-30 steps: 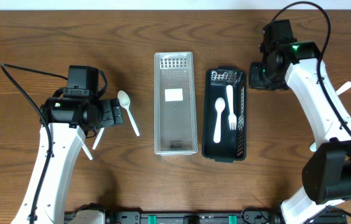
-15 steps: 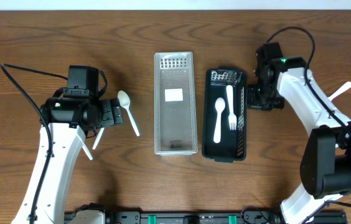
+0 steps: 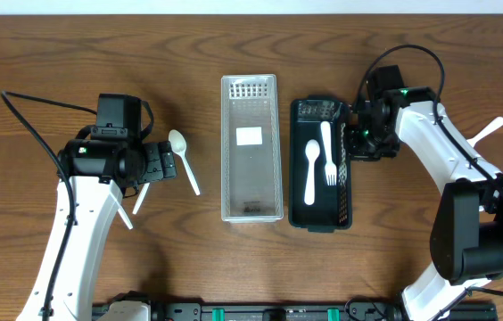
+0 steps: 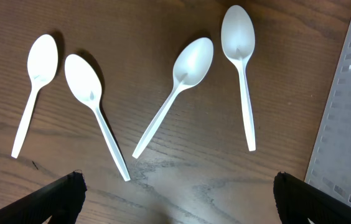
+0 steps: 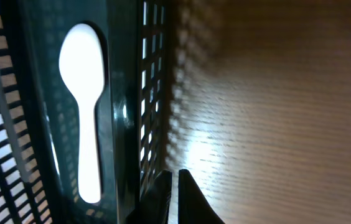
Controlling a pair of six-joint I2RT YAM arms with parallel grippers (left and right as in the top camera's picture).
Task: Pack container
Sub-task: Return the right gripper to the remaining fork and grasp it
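A black mesh container (image 3: 298, 183) holds a white spoon (image 3: 312, 169) and a white fork (image 3: 328, 152). A clear container (image 3: 274, 152) stands just left of it, with only a white label inside. My right gripper (image 3: 355, 143) is shut with nothing in it, its tips (image 5: 172, 186) against the outside of the black container's right wall (image 5: 126, 112). A white utensil (image 5: 82, 106) shows inside that wall. My left gripper (image 4: 177, 186) hangs open above several white spoons (image 4: 241, 68) on the table, touching none. One of these spoons (image 3: 184, 160) shows beside the left gripper (image 3: 167, 165).
Another white utensil (image 3: 492, 129) lies on the table at the far right, behind the right arm. The clear container's edge (image 4: 350, 124) stands right of the loose spoons. Spoon handles (image 3: 138, 198) stick out from under the left arm.
My right gripper has swung down and left from the table's back to the black container's right wall. The black container has shifted slightly left. The left arm has not moved.
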